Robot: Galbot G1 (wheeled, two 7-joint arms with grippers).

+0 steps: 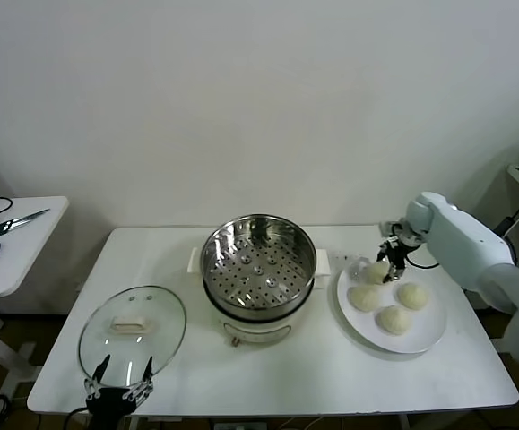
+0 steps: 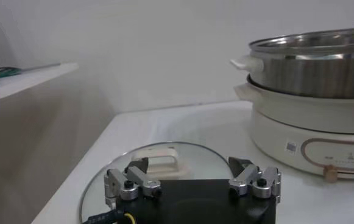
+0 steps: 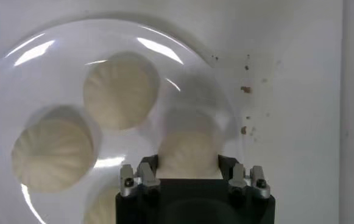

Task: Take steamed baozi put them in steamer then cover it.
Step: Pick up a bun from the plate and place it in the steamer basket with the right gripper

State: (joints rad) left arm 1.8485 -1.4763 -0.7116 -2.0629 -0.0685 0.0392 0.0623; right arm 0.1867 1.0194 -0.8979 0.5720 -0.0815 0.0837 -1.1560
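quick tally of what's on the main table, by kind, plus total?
Buns: 4, on the plate; the rear one sits in the right claw
Plate: 1
Steamer: 1
Glass lid: 1
Total: 7

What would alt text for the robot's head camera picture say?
The right gripper is shut on one off-white steamed baozi on a flat white plate holding four. The round shiny steel steamer stands open mid-table, and the open left gripper hovers by the clear glass cover.
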